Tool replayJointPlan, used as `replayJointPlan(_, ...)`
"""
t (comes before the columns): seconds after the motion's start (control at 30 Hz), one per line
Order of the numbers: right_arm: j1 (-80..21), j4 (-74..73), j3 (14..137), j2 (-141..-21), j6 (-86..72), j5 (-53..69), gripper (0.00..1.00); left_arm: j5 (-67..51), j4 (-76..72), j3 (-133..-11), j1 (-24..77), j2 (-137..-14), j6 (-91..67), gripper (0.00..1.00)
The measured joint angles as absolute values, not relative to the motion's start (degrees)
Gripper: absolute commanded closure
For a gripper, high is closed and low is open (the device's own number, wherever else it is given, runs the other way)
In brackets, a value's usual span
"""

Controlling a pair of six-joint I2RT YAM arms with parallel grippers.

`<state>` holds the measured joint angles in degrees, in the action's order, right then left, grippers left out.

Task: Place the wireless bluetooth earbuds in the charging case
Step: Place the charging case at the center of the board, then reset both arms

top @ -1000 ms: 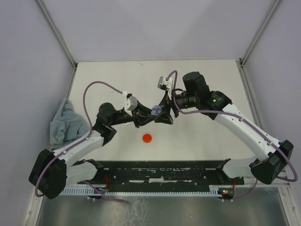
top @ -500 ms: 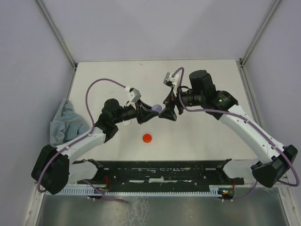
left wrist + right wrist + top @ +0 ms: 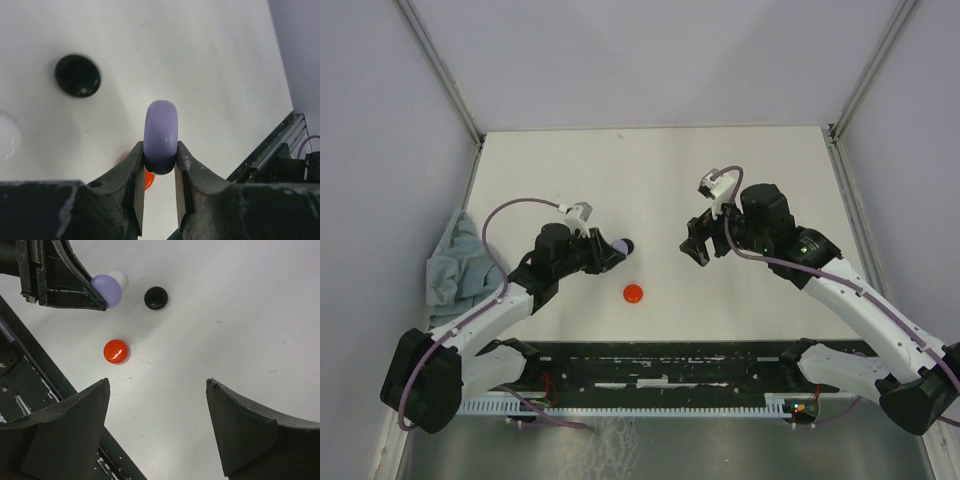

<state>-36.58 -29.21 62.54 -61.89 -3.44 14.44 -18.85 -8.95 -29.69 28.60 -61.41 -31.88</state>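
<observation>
Grip | left gripper (image 3: 159, 152) clenched across the flat faces of a glossy lavender round plastic charging case (image 3: 160, 127), held on edge; right gripper (image 3: 157, 385) spread, empty | Earbuds | none visible | Handling | likely light, rigid, slick; pinch faces, not rim

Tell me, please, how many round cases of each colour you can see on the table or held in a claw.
Lavender case: 1
Black case: 1
Red case: 1
White case: 1
Total: 4
</observation>
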Motion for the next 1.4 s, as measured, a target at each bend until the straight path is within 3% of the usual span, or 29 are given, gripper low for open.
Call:
replayJointPlan(0.23,-36.4,-27.5,56.6,-59.1,-7.7,8.6,0.14,-16.4,-1.4,-25.5,22.2,-65.1,-38.7,0.84)
replayJointPlan(0.83,-36.3,-25.8,52.3,-55.1,-11.0,-1.4,0.11,-16.6,3.9,-30.0,21.8,-78.5,-41.4,0.44)
replayJointPlan(0.9,-36.3,-26.0,52.3,-54.8,-11.3,-3.2,0.11,-15.7,5.6,-30.2,21.8,-77.4,-41.5,0.40)
replayJointPlan(1.07,-36.3,-29.3,52.4,-54.9,-13.1,-9.0,0.08,-12.5,10.9,-30.2,21.7,-73.3,-41.5,0.13)
replayJointPlan(1.17,-36.3,-32.1,52.4,-55.0,-15.2,-13.3,0.06,-10.6,14.6,-30.2,21.6,-68.8,-41.5,0.03)
replayJointPlan(1.2,-36.2,-35.2,52.4,-55.0,-17.5,-18.0,0.01,-8.8,17.8,-30.6,21.6,-62.5,-41.5,0.01)
replayJointPlan(1.4,-36.2,-39.1,52.4,-52.2,-21.2,-25.7,0.01,-0.8,28.2,-37.8,21.6,-47.9,-40.9,0.01)
